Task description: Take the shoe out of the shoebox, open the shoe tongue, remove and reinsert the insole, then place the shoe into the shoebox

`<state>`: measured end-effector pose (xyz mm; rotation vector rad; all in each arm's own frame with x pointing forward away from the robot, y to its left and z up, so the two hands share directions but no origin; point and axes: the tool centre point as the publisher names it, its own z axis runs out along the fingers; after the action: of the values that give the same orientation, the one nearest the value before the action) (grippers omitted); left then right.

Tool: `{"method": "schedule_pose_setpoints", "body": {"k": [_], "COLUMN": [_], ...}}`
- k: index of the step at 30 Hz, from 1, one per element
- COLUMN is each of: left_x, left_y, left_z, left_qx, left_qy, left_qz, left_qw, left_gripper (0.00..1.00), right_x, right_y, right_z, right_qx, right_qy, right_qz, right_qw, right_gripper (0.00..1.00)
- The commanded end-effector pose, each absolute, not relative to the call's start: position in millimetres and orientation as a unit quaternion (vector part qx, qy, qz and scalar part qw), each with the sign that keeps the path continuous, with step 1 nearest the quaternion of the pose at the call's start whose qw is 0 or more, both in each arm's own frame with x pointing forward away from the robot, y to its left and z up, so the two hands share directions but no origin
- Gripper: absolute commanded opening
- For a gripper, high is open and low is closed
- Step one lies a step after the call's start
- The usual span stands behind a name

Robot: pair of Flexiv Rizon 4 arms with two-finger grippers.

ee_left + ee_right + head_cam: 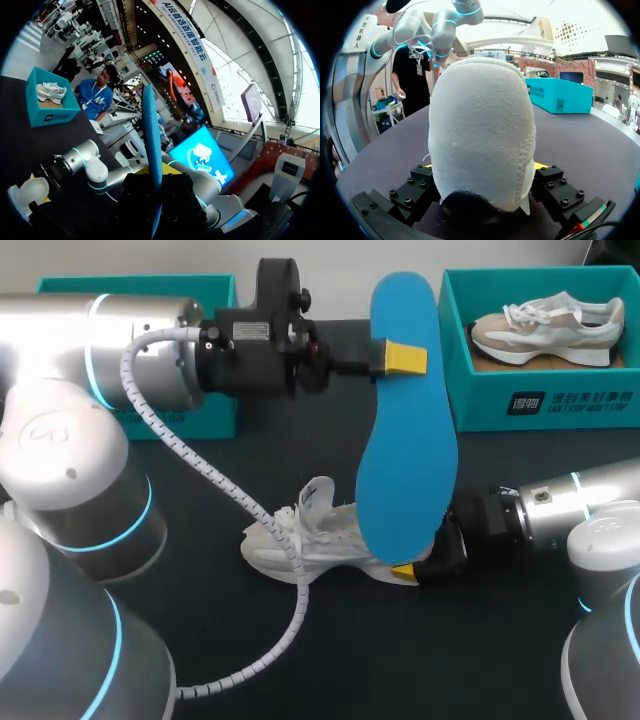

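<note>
The left hand (403, 358) is clamped on a long blue foam insole (405, 460), gripping it near one end and holding it in the air above the black counter (400, 670). One yellow fingertip (405, 358) shows on the insole's upper face. In the left wrist view the insole (151, 135) runs edge-on out from between that hand's (156, 175) fingers.

Under the insole's lower end a white mesh sneaker (315, 530) lies on the counter, outside the boxes, its tongue standing up. The right hand (408, 572) is closed on the sneaker's heel. In the right wrist view the heel (482, 130) fills the gap between the fingers of this hand (484, 162), with a yellow tip peeking out on each side.

An open teal cardboard shoebox (540, 405) stands at the far right of the counter with a second pale sneaker (545, 330) inside. Another teal box (140, 286) stands at the far left, partly behind the left arm.
</note>
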<state>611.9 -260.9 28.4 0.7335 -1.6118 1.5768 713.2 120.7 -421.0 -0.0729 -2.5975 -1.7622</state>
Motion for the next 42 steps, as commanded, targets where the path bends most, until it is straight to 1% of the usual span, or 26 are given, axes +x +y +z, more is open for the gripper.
{"method": "schedule_pose_setpoints", "body": {"k": [1,42], "left_x": [609.4,607.3], "left_y": [-259.2,-255.9], "left_z": [27.7,29.8], "left_qx": [0.288,0.294], "left_qy": [-0.629,-0.642], "left_qz": [0.617,0.606], "left_qw": [0.375,0.366], "left_gripper": [0.00,0.00], "right_x": [713.6,713.6], "right_y": [123.6,123.6], "right_z": [-426.6,-426.6], "right_qx": [-0.024,-0.024], "right_qy": [-0.829,-0.829], "right_qz": [-0.559,-0.559], "right_qw": [0.001,0.001], "right_gripper": [0.00,0.00]}}
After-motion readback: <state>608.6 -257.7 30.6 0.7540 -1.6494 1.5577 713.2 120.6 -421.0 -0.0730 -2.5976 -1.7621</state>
